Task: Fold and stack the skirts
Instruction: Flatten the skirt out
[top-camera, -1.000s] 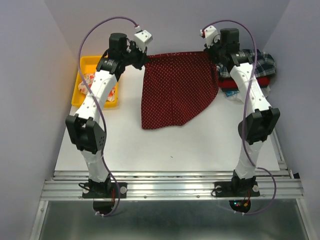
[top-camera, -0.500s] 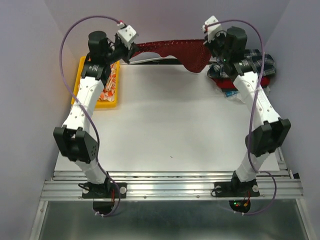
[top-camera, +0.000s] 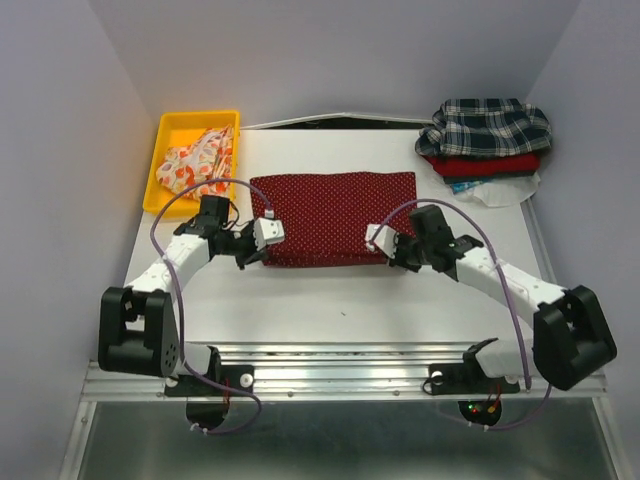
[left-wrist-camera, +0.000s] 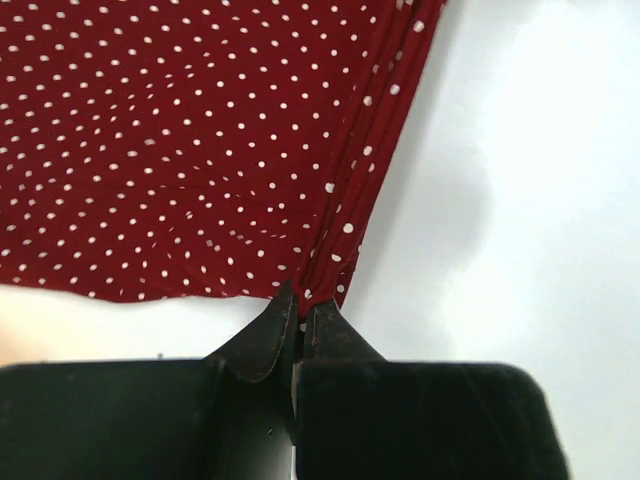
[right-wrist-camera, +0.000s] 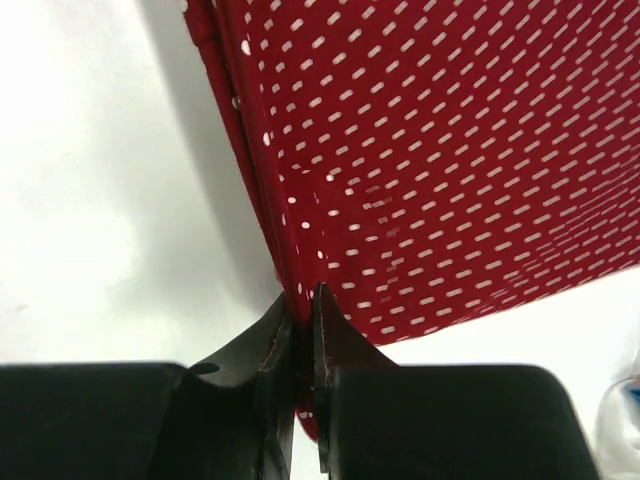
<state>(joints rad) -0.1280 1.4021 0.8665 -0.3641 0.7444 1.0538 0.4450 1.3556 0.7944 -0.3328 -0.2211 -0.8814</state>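
The dark red skirt with tiny white dots (top-camera: 335, 215) is being laid down on the white table, its near edge still held up by both grippers. At its near left corner, my left gripper (top-camera: 258, 252) is shut on the layered edge; the left wrist view shows the cloth (left-wrist-camera: 180, 150) pinched at the tips of the left gripper (left-wrist-camera: 303, 297). My right gripper (top-camera: 390, 256) is at the near right corner, and the right wrist view shows the right gripper (right-wrist-camera: 300, 295) shut on the folded hem of the skirt (right-wrist-camera: 450, 150). The plaid skirt (top-camera: 487, 125) tops a pile at the back right, with a plain red skirt (top-camera: 485, 163) under it.
A yellow bin (top-camera: 160, 140) at the back left holds the cream skirt with orange-red blobs (top-camera: 195, 158). Under the back right pile, some white and blue material (top-camera: 500, 187) sticks out. Purple-grey walls close in the table on three sides.
Both arms swung from high at the back down toward the near side. The dotted skirt, which hung between them, is now being lowered onto the table, its near edge still held up.
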